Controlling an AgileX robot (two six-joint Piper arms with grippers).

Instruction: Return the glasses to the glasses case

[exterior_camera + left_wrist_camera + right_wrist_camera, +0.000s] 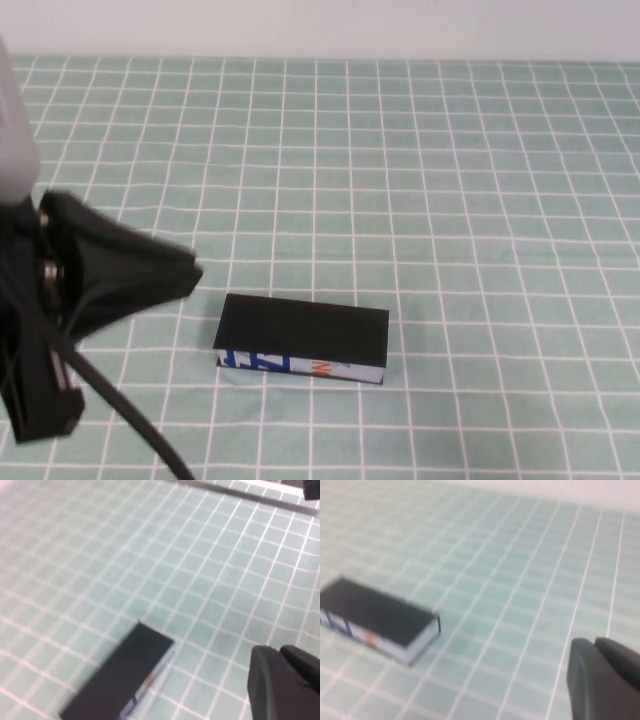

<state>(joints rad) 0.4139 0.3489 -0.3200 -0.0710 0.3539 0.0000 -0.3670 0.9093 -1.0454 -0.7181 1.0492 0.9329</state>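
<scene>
The glasses case lies closed on the green checked cloth near the front middle, with its white printed edge facing me. It also shows in the left wrist view and in the right wrist view. The glasses are not in view. My left gripper hangs above the cloth just left of the case, shut and empty; its tips show in the left wrist view. My right gripper is shut and empty, held above the cloth off to the case's right, and is outside the high view.
The green checked cloth covers the whole table up to the white wall at the back. The left arm's black body and cable fill the front left corner.
</scene>
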